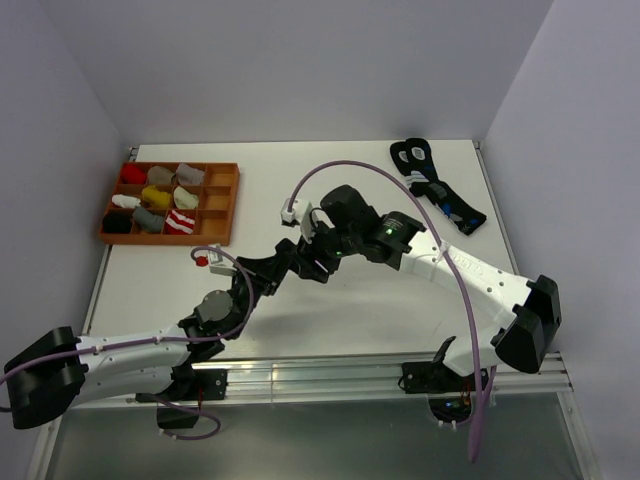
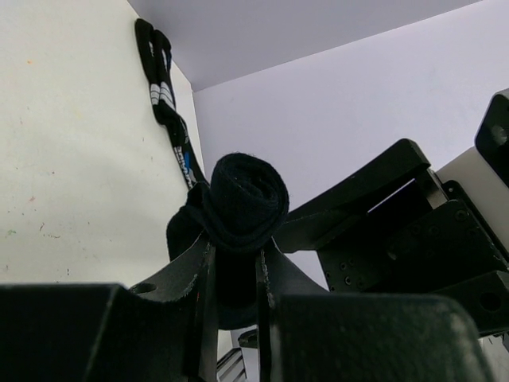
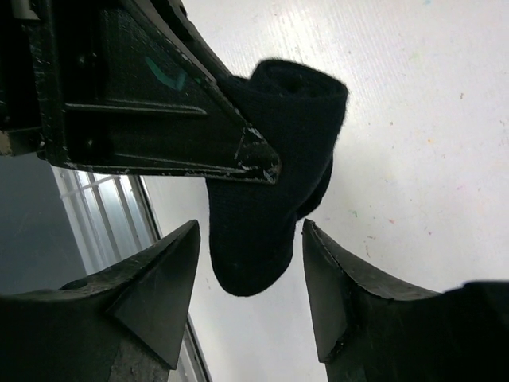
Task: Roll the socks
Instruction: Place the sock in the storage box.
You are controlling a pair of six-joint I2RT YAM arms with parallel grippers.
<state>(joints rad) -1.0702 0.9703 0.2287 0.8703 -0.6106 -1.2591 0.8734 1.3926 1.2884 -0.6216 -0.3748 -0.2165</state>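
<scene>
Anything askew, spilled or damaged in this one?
Nothing spilled or damaged. The black sock pinched in the left gripper is rolled into a compact bundle. The dark ringed socks lie flat, far from the tray.

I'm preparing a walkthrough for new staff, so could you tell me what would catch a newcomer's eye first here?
Over the middle of the table, the left gripper pinches a rolled black sock, while the right gripper stands open around it. At far left sits a tray of coloured sock bundles.
</scene>
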